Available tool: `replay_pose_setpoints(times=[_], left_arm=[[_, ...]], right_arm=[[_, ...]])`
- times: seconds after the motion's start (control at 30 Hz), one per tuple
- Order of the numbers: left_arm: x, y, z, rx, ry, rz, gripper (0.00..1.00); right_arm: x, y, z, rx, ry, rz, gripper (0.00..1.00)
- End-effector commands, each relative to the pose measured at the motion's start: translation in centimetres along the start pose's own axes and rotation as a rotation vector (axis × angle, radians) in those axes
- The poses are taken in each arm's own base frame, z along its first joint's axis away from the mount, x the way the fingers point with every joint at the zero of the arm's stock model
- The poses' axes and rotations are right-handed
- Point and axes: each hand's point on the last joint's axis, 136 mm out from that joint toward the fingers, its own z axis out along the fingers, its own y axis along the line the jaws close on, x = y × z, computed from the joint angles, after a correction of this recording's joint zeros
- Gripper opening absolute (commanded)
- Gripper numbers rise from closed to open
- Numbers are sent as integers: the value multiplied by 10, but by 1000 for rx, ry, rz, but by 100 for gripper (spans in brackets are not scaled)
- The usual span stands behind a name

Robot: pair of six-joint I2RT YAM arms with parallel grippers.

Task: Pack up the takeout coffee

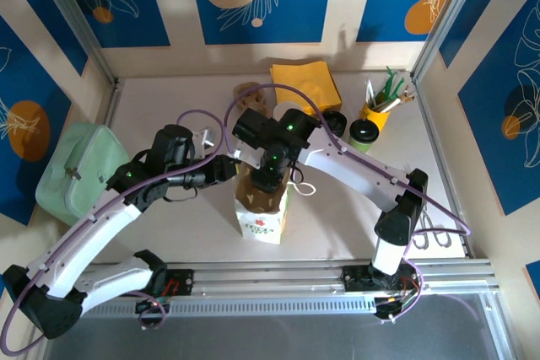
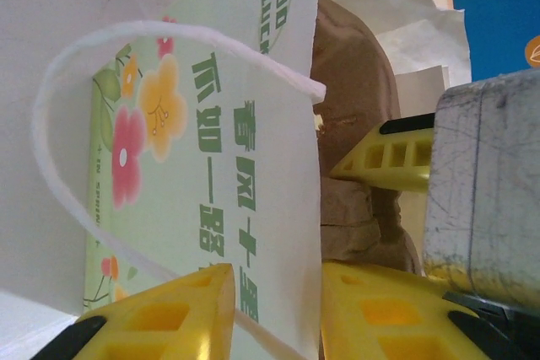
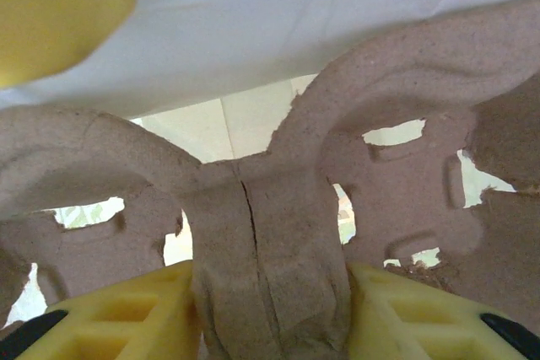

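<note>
the paper bag (image 1: 263,212) stands upright with its mouth open. the left gripper (image 2: 274,318) is at the bag's left rim, its yellow fingers (image 2: 160,318) part open astride the printed side wall, one inside the bag and one outside. the right gripper (image 3: 270,314) is directly over the bag's mouth, clamped on the centre ridge of a brown pulp carrier (image 3: 270,233) that sits partly down inside the bag. the takeout coffee (image 1: 364,133), black lid on, stands upright on the table (image 1: 169,115) beyond the bag and to its right, well apart from it. yellow napkins (image 1: 305,82) lie further back beyond the bag.
</note>
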Motion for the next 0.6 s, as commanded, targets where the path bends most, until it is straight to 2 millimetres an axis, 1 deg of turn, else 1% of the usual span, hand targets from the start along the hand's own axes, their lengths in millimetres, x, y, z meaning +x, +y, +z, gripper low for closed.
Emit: replay_pose_setpoints(times=[0.0,0.2,0.47,0.57], left_arm=[[2,-6,-4,26,-7,24,32],[2,-6,-5,27,-8,25,32],[4,-4,-5,10,9,39,32],[7,-14,-3,64,32,41,32]], right_arm=[[7,12,7,-64,31,17,45],[8,11,10,-57,45,15,45],[3,10,13,-55,28,7,46],[3,9,17,-63,26,12,46]])
